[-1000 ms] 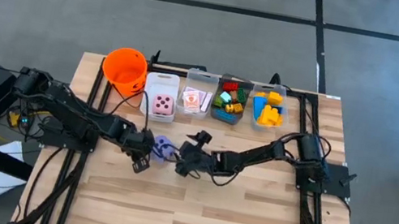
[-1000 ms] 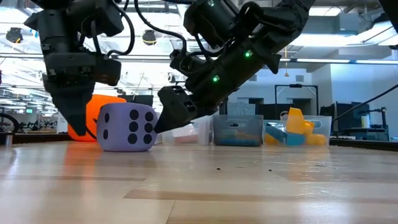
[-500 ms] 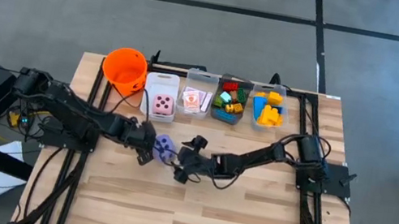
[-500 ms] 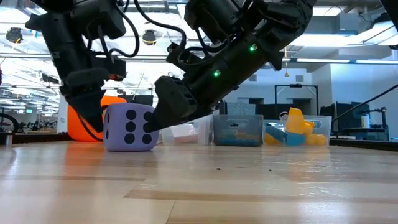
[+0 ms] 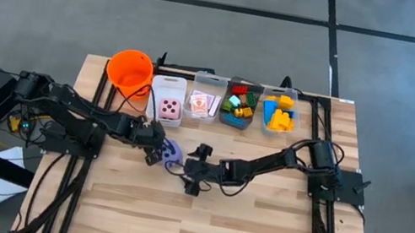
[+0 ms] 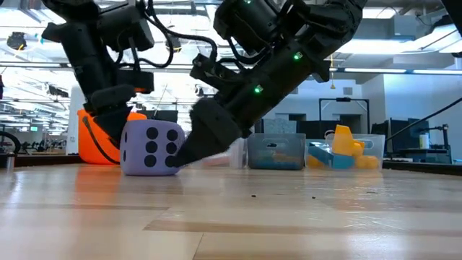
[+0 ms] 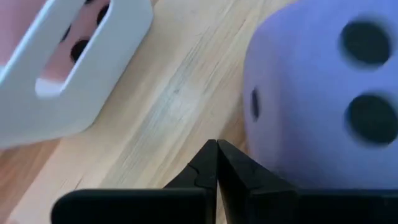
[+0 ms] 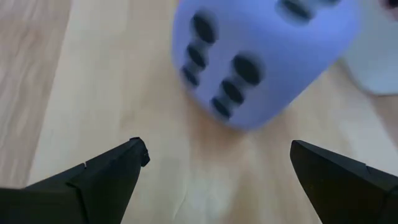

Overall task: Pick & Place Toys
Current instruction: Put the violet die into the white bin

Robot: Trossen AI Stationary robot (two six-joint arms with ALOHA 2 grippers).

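The purple die (image 5: pixel 172 154) sits mid-table between both grippers: the left gripper (image 5: pixel 154 140) closed and empty, the right gripper (image 5: pixel 186 168) wide open, empty.

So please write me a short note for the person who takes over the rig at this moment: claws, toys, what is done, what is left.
Left claw: shut, empty, low beside the purple die, on its left.
Right claw: open wide, empty, pointed at the same die from its right, not yet around it.
Purple die: on the bare table in front of the bins, held by nothing.
Done: pink die lies in the white bin; cards and bricks sit in the clear bins.
Left: grasp the purple die and place it, probably beside the pink one. The orange bucket stands at the left end of the row.
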